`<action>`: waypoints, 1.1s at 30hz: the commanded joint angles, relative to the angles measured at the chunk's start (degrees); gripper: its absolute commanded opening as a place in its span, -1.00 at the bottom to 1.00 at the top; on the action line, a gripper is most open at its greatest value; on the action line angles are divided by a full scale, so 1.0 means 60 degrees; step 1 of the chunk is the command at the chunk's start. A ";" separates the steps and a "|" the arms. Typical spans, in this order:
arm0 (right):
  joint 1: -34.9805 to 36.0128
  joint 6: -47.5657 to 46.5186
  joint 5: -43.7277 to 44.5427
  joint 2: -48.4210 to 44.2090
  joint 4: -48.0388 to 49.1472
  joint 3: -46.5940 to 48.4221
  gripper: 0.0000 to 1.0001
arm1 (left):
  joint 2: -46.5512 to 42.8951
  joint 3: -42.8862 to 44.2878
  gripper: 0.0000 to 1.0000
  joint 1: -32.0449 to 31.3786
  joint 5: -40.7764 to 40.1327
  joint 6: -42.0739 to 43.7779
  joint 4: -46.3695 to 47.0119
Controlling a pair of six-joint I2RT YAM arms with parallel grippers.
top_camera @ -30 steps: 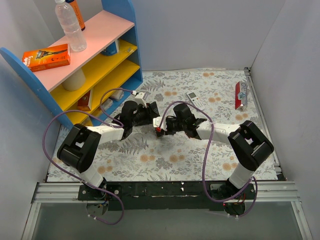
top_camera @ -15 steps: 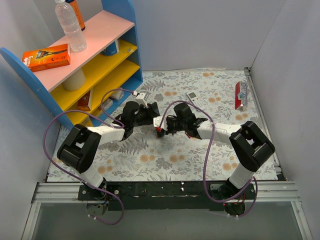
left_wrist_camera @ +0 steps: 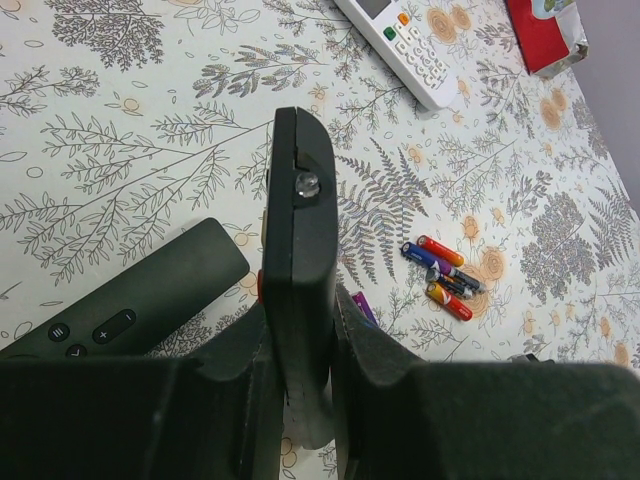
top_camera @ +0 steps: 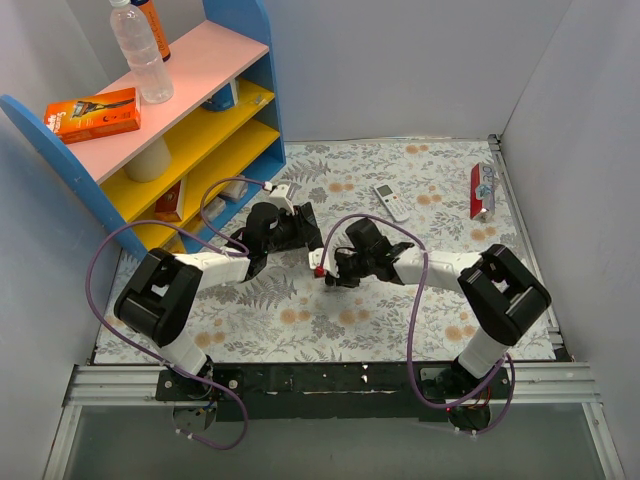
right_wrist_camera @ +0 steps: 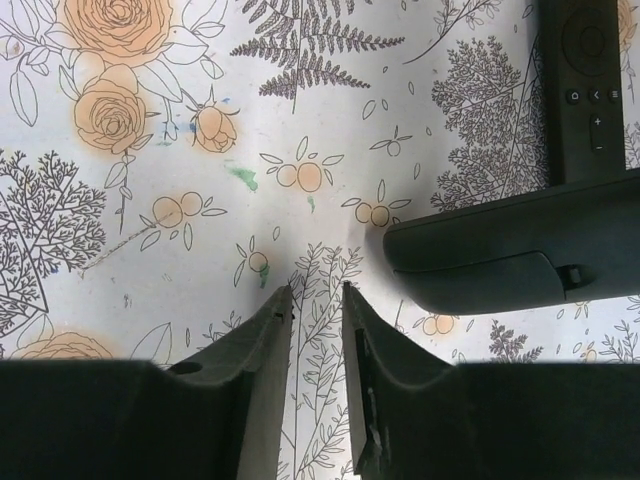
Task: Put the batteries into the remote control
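Note:
One remote control [left_wrist_camera: 130, 300] [right_wrist_camera: 585, 90] lies on the floral mat, black, buttons up. My left gripper [left_wrist_camera: 300, 310] [top_camera: 303, 234] is shut on another black remote control, held edge-on above the mat with a small metal stud near its far end. Several red and purple-blue batteries [left_wrist_camera: 445, 275] lie in a cluster to the right of the held remote. One more battery [left_wrist_camera: 365, 305] pokes out from under the held remote by my right finger. My right gripper [right_wrist_camera: 317, 288] [top_camera: 330, 272] hovers over bare mat just beside the held remote, jaws slightly apart, nothing between them.
A white remote [top_camera: 391, 201] [left_wrist_camera: 405, 45] lies farther back on the mat. A red package [top_camera: 480, 190] [left_wrist_camera: 545, 30] leans at the right wall. A blue, yellow and pink shelf [top_camera: 190, 140] with a bottle [top_camera: 140, 50] and an orange box [top_camera: 92, 115] fills the back left.
My right gripper has swung toward the near edge, away from the held remote's end, and its jaws have narrowed. The left gripper and the held remote have stayed put.

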 commanded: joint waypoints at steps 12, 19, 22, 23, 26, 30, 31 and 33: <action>-0.0076 0.0205 0.0527 -0.1105 0.2427 -0.0629 0.60 | 0.0040 0.0003 -1.00 0.0008 0.0066 0.0582 -0.0538; -0.0120 0.0102 0.0439 -0.0841 0.2720 -0.0541 0.61 | 0.0113 0.0018 -1.00 0.0008 0.0227 0.0582 -0.0567; -0.0135 0.0073 0.0380 -0.0754 0.2779 -0.0468 0.61 | 0.0143 0.0047 -1.00 0.0008 0.0271 0.0582 -0.0553; -0.0149 0.0073 0.0351 -0.0739 0.2764 -0.0439 0.60 | 0.0143 0.0076 -1.00 -0.0006 0.0271 0.0582 -0.0553; -0.0164 0.0058 0.0263 -0.0578 0.2794 -0.0351 0.59 | 0.0143 0.0091 -1.00 -0.0006 0.0301 0.0582 -0.0567; -0.0164 0.0058 0.0102 -0.0402 0.2764 -0.0190 0.58 | 0.0187 0.0120 -1.00 -0.0006 0.0374 0.0582 -0.0553; -0.0179 0.0044 0.0102 -0.0343 0.2750 -0.0175 0.58 | 0.0201 0.0120 -1.00 -0.0006 0.0388 0.0582 -0.0553; -0.0194 0.0044 0.0131 -0.0270 0.2793 -0.0131 0.57 | 0.0231 0.0135 -1.00 -0.0006 0.0418 0.0568 -0.0567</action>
